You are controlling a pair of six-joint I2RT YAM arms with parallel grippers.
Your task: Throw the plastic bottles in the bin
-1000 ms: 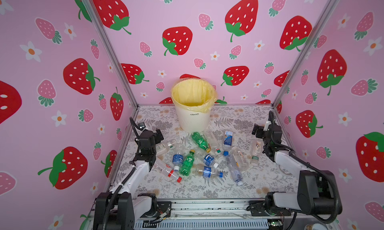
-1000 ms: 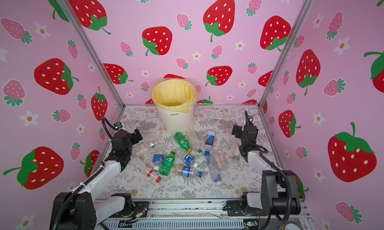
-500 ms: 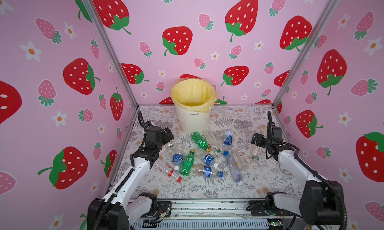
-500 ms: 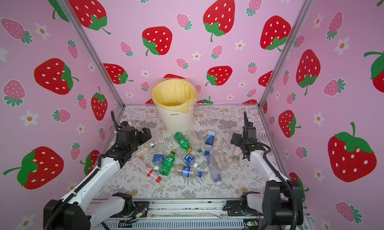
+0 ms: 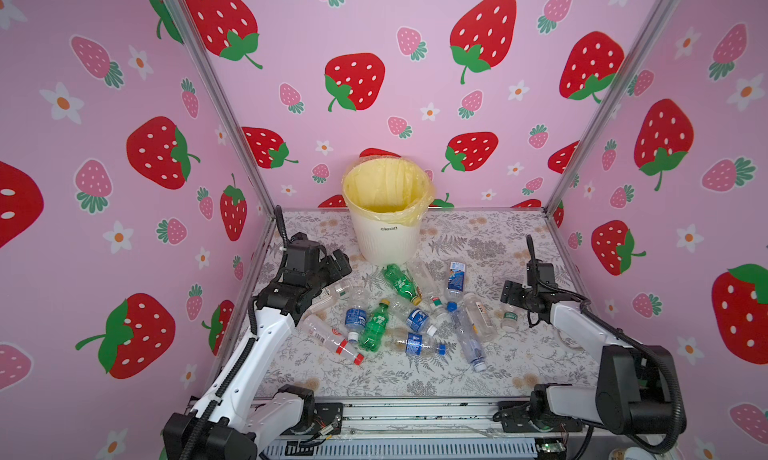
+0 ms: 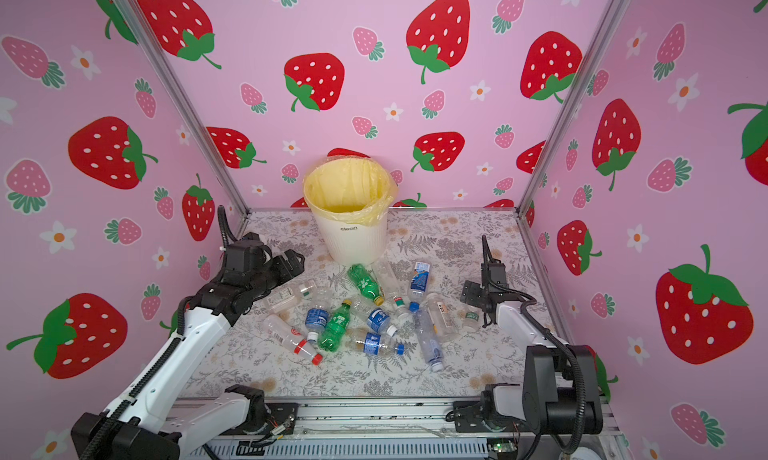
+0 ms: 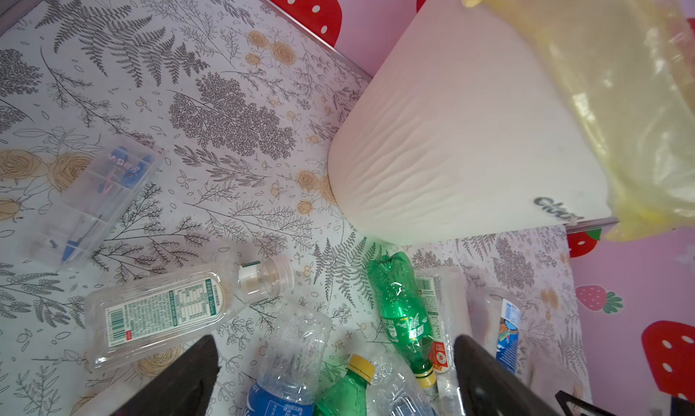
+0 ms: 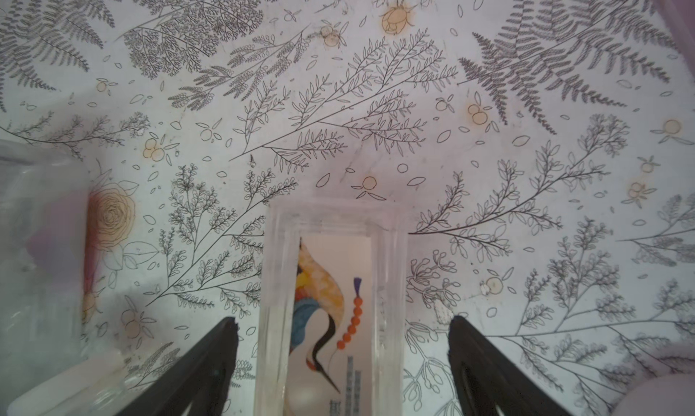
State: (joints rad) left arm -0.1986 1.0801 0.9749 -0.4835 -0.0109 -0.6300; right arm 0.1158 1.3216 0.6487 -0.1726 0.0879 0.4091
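Right wrist view: the right gripper [image 8: 342, 320] stands wide open astride a clear crane-label bottle [image 8: 331, 267], gaps on both sides, gripping nothing. The left gripper [image 7: 335, 339], also spread and empty, hangs over the plastic bottles [image 5: 376, 325] heaped before the bin [image 5: 386, 237]. A clear pen case [image 7: 101, 203] lies near them on the floral table [image 5: 478, 237].

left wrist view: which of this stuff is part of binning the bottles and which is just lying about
Part of the job:
- plastic bottles, green and clear alike
- bin
- left gripper, open over the bottles

Just lying about:
- clear plastic case with blue items inside
- floral table cover, only the surface
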